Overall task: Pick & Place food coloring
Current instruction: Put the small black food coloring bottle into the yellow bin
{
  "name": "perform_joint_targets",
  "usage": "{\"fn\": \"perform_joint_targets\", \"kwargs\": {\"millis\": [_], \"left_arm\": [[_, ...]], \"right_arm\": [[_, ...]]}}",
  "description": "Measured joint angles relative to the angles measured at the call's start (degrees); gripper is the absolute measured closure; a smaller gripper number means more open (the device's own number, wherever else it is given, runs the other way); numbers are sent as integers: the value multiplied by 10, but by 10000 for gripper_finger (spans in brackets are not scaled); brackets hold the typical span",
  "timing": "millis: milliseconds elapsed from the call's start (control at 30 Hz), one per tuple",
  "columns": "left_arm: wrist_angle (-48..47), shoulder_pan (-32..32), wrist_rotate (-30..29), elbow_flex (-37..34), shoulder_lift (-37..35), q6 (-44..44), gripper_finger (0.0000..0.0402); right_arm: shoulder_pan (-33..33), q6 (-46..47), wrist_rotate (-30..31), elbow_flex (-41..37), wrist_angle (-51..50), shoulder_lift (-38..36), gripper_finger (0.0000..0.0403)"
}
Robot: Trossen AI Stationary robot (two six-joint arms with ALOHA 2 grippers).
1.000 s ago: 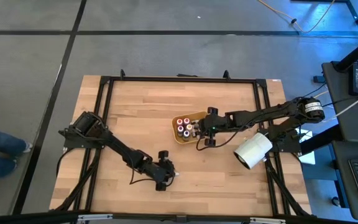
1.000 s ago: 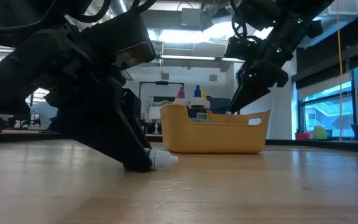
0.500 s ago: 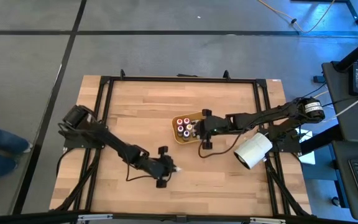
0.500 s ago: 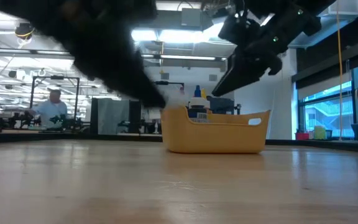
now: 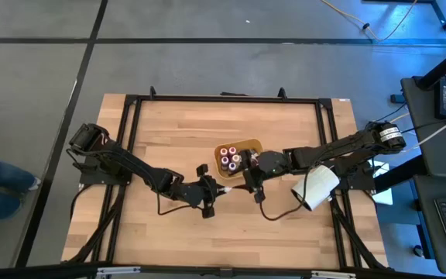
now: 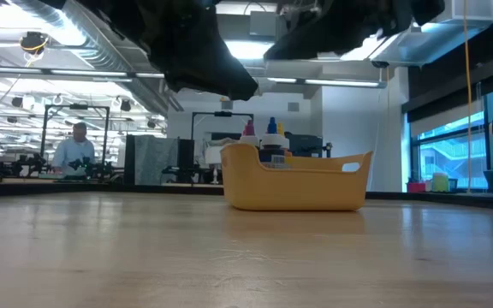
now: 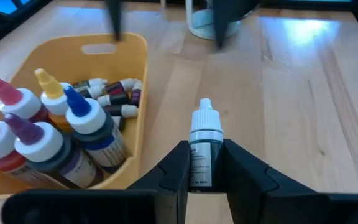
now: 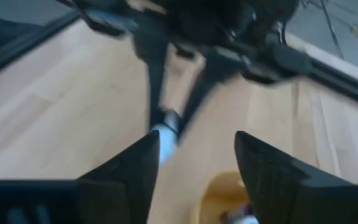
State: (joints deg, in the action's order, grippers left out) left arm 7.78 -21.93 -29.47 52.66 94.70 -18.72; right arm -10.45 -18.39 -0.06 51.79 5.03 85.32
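While the left pincer (image 7: 205,163) clamps a small food coloring bottle (image 7: 201,149) by its dark body, white cap pointing forward, it hangs just beside the yellow tray (image 7: 138,93) at mid-frame of the high view. Such a bottle looks light, stiff and smooth, so a mid-body grip across the label seems safest. More bottles (image 7: 55,137) fill the tray. The right pincer (image 8: 191,168) hovers nearby with fingers spread, holding nothing, above the table (image 5: 169,132).

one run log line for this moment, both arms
left gripper: shut on small white-capped bottle, lifted beside yellow tray | right gripper: open, empty, facing left gripper near tray | other bottles: in tray
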Motion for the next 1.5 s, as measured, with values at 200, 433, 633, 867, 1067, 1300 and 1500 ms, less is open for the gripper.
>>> {"fn": "perform_joint_targets", "kwargs": {"millis": [200, 433, 633, 867, 1067, 1300, 1500], "left_arm": [[47, 8, 5, 0, 0, 0, 319], [91, 7, 6, 0, -1, 0, 323], [119, 7, 6, 0, -1, 0, 316], [132, 7, 7, 0, -1, 21, 320], [130, 7, 7, 0, -1, 34, 310], [126, 7, 7, -1, -1, 35, 304], [120, 7, 2, 0, -1, 18, 292]], "right_arm": [[-19, 1, -1, 3, -7, 0, 162], [-30, 6, 6, 3, -6, 0, 164], [-29, 18, 10, 3, -6, 0, 204], [-30, 17, 2, 3, -8, 0, 273], [-30, 14, -3, 3, -9, 0, 330], [-29, 16, -2, 2, -9, 0, 344], [-29, 22, 2, 2, -12, 0, 344]]}}
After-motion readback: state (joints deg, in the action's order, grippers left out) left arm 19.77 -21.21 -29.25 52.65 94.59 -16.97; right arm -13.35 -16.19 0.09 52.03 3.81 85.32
